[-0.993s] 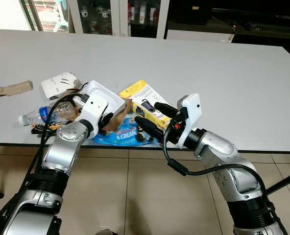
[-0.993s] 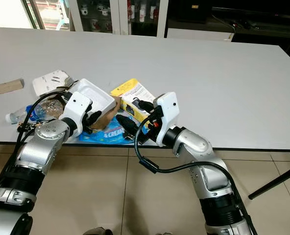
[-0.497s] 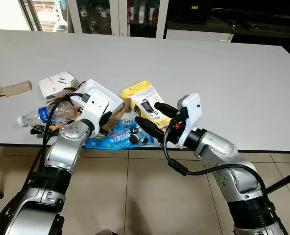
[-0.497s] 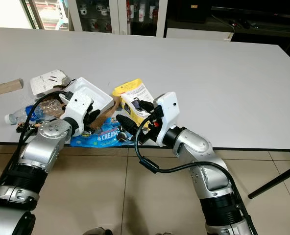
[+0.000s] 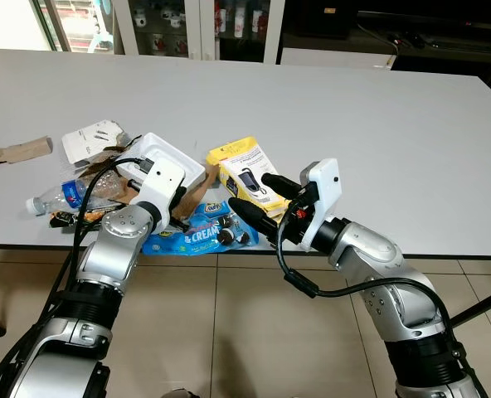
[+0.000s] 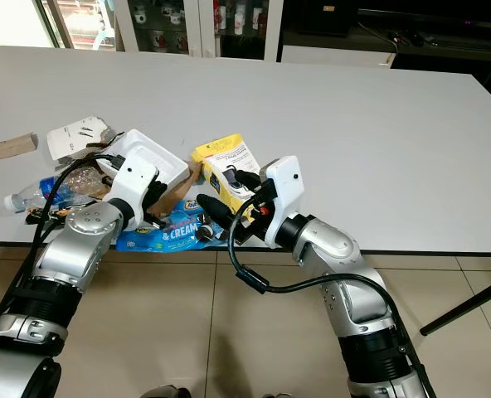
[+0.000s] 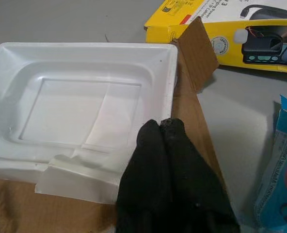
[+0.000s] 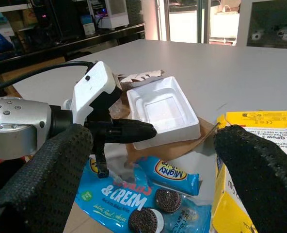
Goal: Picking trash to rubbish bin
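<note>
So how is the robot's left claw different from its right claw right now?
The left claw has its black fingers pressed together, tips at the edge of the white foam tray and brown cardboard. The right claw is spread wide open, one finger over the yellow box, the other by the blue cookie packet. Both reach into the same trash pile at the table's near edge.

Foam tray (image 5: 164,159) left of box (image 5: 247,172), cookie wrapper (image 5: 200,235) in front, bottle (image 5: 63,193) leftmost

A long white table (image 5: 378,108) holds litter near its front edge: white foam tray (image 5: 164,156), yellow box (image 5: 247,172), blue cookie wrapper (image 5: 197,235), plastic bottle (image 5: 63,195), cardboard scraps (image 5: 17,152)
</note>
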### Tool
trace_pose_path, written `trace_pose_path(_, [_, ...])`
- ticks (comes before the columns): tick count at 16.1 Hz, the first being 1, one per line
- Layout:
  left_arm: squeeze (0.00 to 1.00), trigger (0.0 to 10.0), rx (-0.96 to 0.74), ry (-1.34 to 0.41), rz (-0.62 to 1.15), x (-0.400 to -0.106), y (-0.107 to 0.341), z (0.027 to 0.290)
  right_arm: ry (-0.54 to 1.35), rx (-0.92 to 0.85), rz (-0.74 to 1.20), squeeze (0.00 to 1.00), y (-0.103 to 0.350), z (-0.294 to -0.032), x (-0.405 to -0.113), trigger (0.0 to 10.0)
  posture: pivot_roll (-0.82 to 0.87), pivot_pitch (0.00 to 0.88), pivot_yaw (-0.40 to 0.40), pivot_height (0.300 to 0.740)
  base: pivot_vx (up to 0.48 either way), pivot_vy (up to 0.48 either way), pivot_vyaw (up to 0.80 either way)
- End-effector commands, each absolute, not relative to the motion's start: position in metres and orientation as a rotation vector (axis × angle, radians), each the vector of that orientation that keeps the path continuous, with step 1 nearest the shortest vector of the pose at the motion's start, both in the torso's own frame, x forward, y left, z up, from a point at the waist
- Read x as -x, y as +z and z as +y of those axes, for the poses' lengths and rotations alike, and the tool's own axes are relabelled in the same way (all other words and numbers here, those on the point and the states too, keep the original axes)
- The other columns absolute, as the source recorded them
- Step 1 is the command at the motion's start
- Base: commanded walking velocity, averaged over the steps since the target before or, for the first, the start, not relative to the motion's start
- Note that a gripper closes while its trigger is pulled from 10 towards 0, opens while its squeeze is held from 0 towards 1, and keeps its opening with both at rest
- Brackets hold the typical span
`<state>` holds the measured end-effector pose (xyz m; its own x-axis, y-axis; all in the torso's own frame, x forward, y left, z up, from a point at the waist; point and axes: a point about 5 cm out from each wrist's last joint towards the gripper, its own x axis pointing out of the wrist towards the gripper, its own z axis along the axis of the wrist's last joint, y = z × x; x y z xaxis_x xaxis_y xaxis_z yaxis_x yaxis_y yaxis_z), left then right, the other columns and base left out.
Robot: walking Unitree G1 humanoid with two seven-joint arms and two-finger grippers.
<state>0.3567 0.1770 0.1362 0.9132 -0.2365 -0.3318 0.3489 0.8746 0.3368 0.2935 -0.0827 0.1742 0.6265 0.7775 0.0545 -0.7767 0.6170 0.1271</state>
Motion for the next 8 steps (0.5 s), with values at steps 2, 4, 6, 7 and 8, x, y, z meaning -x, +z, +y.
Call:
trace_pose_path(2, [0.0,0.0,-0.407,-0.295,0.331,-0.3571,0.1297,0.1779,0.912,-0.139,-0.01,0.0,0.1778,-0.0816,-0.2923,10.0,-0.03,0.07,-0.041,0.74,0.0,0.0,0.0])
trace_pose_path(4, [0.0,0.0,-0.408,-0.295,0.33,-0.3571,0.1294,0.1775,0.912,-0.139,-0.01,0.0,0.1775,-0.0815,-0.2922,10.0,-0.03,0.07,-0.041,0.74,0.0,0.0,0.0])
trace_pose_path(6, [0.0,0.0,-0.408,-0.294,0.325,-0.3577,0.1299,0.1761,0.911,-0.139,-0.01,0.0,0.1771,-0.0816,-0.2921,10.0,-0.03,0.071,-0.041,0.74,0.0,0.0,0.0])
trace_pose_path(7, [0.0,0.0,-0.407,-0.286,0.306,-0.3586,0.1326,0.1752,0.909,-0.138,-0.01,0.0,0.177,-0.0818,-0.2921,10.0,-0.03,0.07,-0.041,0.74,0.0,0.0,0.0])
trace_pose_path(8, [0.0,0.0,-0.402,-0.273,0.274,-0.3602,0.1373,0.1749,0.908,-0.138,-0.011,0.0,0.1772,-0.0819,-0.2921,10.0,-0.03,0.071,-0.04,0.74,0.0,0.0,0.0])
